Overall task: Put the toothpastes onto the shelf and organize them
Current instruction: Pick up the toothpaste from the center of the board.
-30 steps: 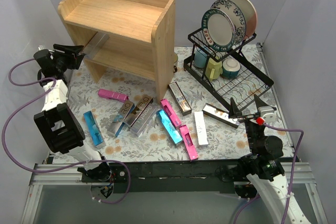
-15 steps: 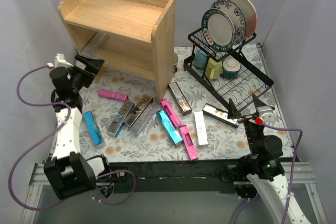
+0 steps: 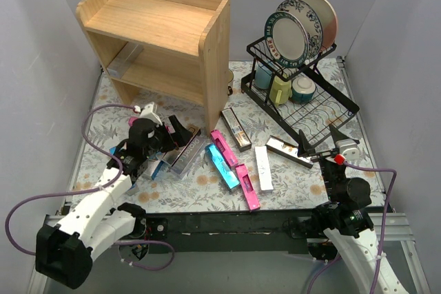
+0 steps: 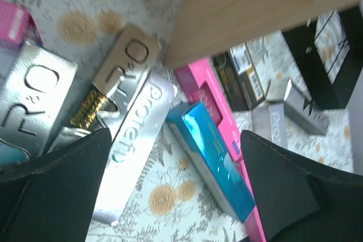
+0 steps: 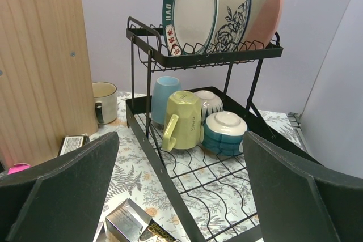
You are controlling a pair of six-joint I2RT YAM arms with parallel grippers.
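The wooden shelf stands at the back left, with one silver toothpaste carton lying on its lower tier. Several toothpastes lie scattered on the floral mat: silver ones, a teal one, pink ones and a brown-gold one. My left gripper hovers open and empty over the silver cartons. In the left wrist view a silver carton and a teal carton lie between its fingers. My right gripper stands open and empty near the front right.
A black wire dish rack with plates, a yellow mug and bowls fills the back right. A cream mug sits beside the shelf's side panel. A silver-brown carton lies below my right gripper.
My left arm has swung away from the shelf's lower tier down over the cartons on the mat, opening its jaws and leaving the silver carton on the tier. The right arm has not moved.
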